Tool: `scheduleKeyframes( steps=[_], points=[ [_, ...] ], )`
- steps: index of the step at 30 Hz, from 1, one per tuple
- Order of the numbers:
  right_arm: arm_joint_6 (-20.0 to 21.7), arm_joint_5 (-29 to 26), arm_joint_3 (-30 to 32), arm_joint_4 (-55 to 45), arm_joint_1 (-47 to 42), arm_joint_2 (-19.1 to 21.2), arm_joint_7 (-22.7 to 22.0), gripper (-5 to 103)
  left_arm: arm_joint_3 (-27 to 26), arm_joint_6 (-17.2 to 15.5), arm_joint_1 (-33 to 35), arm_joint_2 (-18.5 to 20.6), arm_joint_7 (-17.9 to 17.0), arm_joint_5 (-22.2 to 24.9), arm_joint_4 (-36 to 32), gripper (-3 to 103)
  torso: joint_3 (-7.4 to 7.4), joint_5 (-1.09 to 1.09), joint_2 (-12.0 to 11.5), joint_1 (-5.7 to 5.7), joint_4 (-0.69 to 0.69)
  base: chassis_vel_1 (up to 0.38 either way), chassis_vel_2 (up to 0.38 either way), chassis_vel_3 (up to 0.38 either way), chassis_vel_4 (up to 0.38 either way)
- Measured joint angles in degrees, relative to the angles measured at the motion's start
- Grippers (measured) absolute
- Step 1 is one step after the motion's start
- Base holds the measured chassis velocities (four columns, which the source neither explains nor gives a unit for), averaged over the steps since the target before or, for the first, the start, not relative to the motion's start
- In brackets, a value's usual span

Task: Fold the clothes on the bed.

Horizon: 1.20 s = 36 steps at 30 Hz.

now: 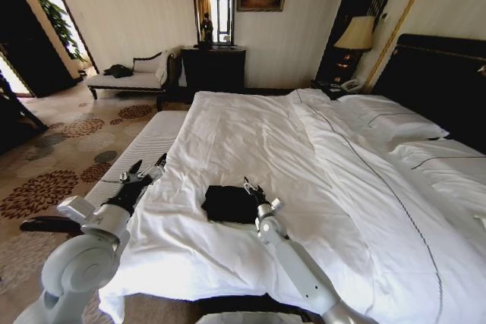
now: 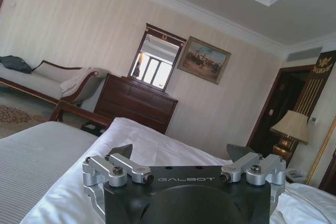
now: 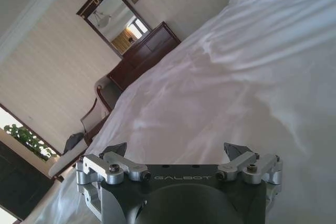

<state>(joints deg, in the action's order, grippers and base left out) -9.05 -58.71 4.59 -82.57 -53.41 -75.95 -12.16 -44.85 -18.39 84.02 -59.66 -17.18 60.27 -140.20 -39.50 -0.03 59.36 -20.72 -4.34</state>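
The clothes [image 1: 228,203], a black T-shirt folded into a small compact rectangle, lie on the white duvet near the foot of the bed [image 1: 319,157]. My right gripper [image 1: 254,190] hovers at the bundle's right edge, open and holding nothing. In the right wrist view the right gripper [image 3: 176,149] shows spread fingertips over bare white duvet. My left gripper [image 1: 143,168] is open above the bed's left edge, well left of the T-shirt. The left wrist view has the left gripper [image 2: 181,150] open, pointing toward the far wall.
A pale striped bench [image 1: 140,149] runs along the bed's left side. A dark dresser [image 1: 213,67] with a mirror stands at the far wall, a chaise [image 1: 129,77] to its left. Pillows [image 1: 395,123] and a dark headboard [image 1: 448,81] are on the right, with a lamp [image 1: 355,36] beyond.
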Motion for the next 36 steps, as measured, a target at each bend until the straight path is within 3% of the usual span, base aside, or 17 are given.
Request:
scheduleKeyframes(
  steps=[6, 8, 14, 18, 26, 36],
  points=[
    [-0.9, 0.1, 0.9, -8.0, -0.9, 0.8, 0.3, 100, -0.2, 0.0, 0.5, 0.0, 0.0, -0.3, -0.3, 100, 0.0, 0.0, 0.0, 0.0, 0.01, 0.0, 0.0, 0.0, 0.0],
    [-0.9, -0.6, -2.3, -13.0, -2.3, 1.3, 0.7, 100, -0.4, 0.0, 0.8, -0.1, 0.0, -0.5, -0.4, 100, 0.01, -0.03, 0.0, 0.0, 0.0, 0.0, 0.0, 0.0, 0.0],
    [-1.6, 3.2, -11.0, -9.6, -2.8, -0.8, 2.4, 100, -1.3, 0.2, 1.7, -0.1, 0.0, -1.0, -0.9, 100, 0.01, 0.0, 0.0, 0.01, 0.02, 0.0, 0.0, 0.0, 0.0],
    [0.0, 1.0, -13.0, -4.8, 0.3, -3.2, 1.3, 100, -2.7, 0.2, 2.4, 0.2, 0.0, -0.8, -1.2, 100, 0.0, -0.01, 0.0, 0.0, 0.02, 0.0, 0.0, 0.0, 0.0],
    [4.8, -4.2, -11.7, 1.8, 5.8, -4.0, -5.2, 100, -3.5, 0.3, 2.7, 0.2, 0.0, -0.5, -1.5, 100, 0.0, -0.01, 0.0, 0.0, 0.02, 0.0, 0.0, 0.0, 0.0],
    [3.0, -2.1, -7.9, -2.9, 2.6, -0.6, -3.8, 100, -2.1, 0.3, 1.5, 0.0, 0.0, -0.7, -0.6, 100, 0.0, -0.01, 0.0, 0.0, 0.0, 0.0, 0.0, 0.0, 0.0]
  ],
)
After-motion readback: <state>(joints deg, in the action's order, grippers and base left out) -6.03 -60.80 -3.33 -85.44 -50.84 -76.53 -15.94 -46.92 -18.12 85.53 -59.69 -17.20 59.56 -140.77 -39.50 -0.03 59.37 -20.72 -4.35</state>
